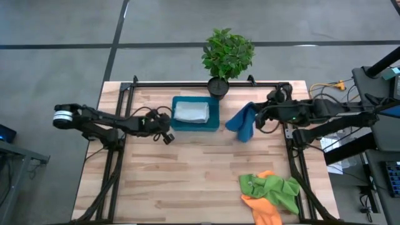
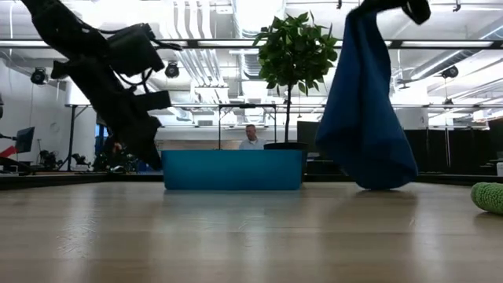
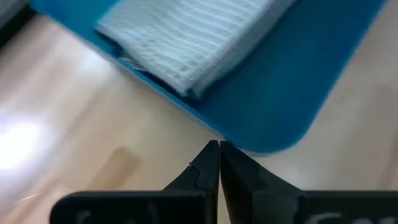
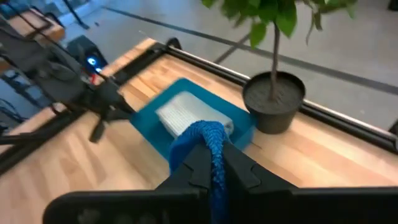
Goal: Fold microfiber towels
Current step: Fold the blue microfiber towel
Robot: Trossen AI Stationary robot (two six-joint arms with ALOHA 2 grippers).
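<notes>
High view, table: pale wooden plank table top (image 1: 187, 181) with black frame rails along its edges.
High view, tray: rigid blue rectangular tray (image 1: 215, 119) near far edge, holding folded grey-white microfiber towel (image 1: 191, 112).
High view, plant: leafy green plant in dark round pot (image 1: 218, 85) just behind tray's right corner.
High view, left gripper (image 1: 167, 137): just beside tray's left near corner, over bare wood, holding nothing.
High view, right gripper (image 1: 257, 119): right of tray, clamped on bright blue microfiber towel (image 1: 241, 123), which hangs down from it.
High view, remaining cloths: lime green microfiber towel (image 1: 272, 189) crumpled on top of orange microfiber towel (image 1: 262, 209) at near right corner, well apart from both arms.

Low view, blue towel (image 2: 365, 110): draped in long tapering fall, lowest fold at or just above table top, to right of tray (image 2: 233, 170).
Low view, green towel (image 2: 489, 196): only an edge visible at far right.
Low view, background: person (image 2: 251, 137) seated behind tray in room beyond.

Left wrist view, fingers (image 3: 205, 171): pressed together, tips meeting, nothing between; tray rim (image 3: 273, 118) and grey-white towel (image 3: 186, 37) just ahead.

Right wrist view, fingers (image 4: 239, 171): pinched tight on bunched top of blue towel (image 4: 208, 140); tray (image 4: 149, 124), grey-white towel (image 4: 186, 112) and pot (image 4: 273, 99) beyond.
</notes>
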